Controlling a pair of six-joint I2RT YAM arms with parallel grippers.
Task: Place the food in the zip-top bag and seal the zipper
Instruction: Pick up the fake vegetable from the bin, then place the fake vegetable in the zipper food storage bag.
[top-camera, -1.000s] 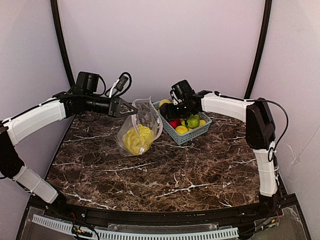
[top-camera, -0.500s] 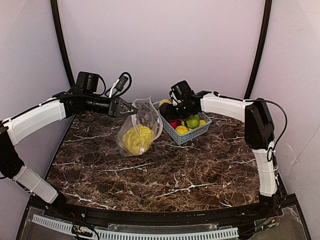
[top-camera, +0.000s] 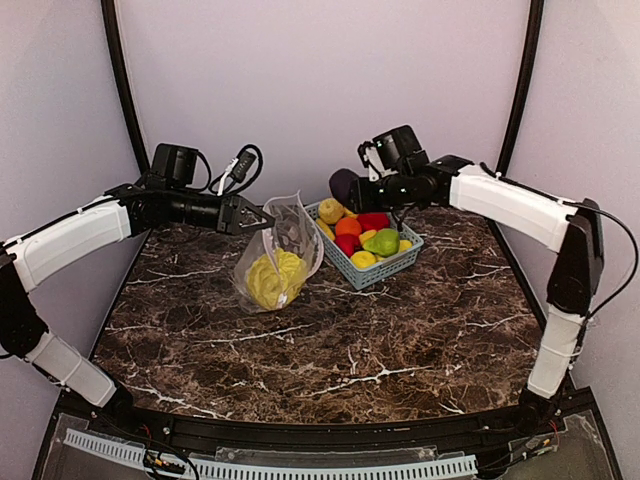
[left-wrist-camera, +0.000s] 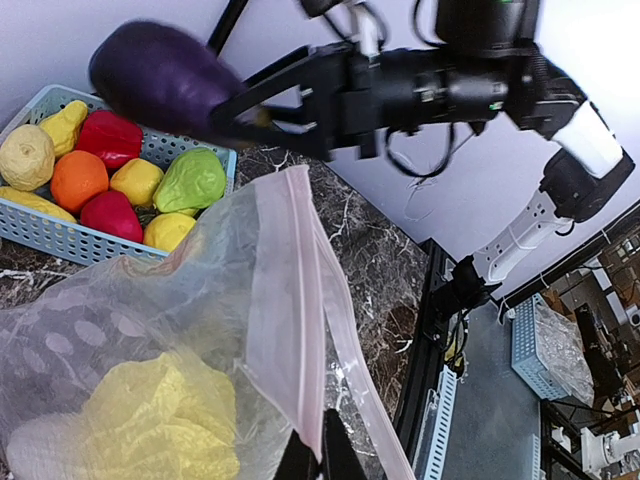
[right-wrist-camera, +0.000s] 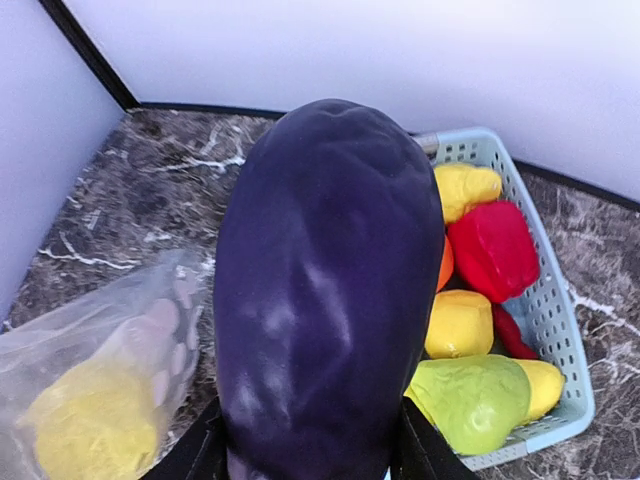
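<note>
"Where was the eggplant (top-camera: 345, 187)?"

"In my right gripper (top-camera: 358, 190), fingers closed round its dark purple body. It hung in the air over the left end of the blue basket (top-camera: 390, 268), near the bag's top."

"And the zip-top bag (top-camera: 290, 240)?"

"My left gripper (top-camera: 268, 222) had its fingers pinched tight on the rim by the pink zipper (left-wrist-camera: 290, 330), holding the mouth up. The bag's bottom sat on the marble table (top-camera: 330, 340) with the yellow cabbage (top-camera: 275, 278) inside. The other fruits (top-camera: 372, 240) lay in the basket."
</note>
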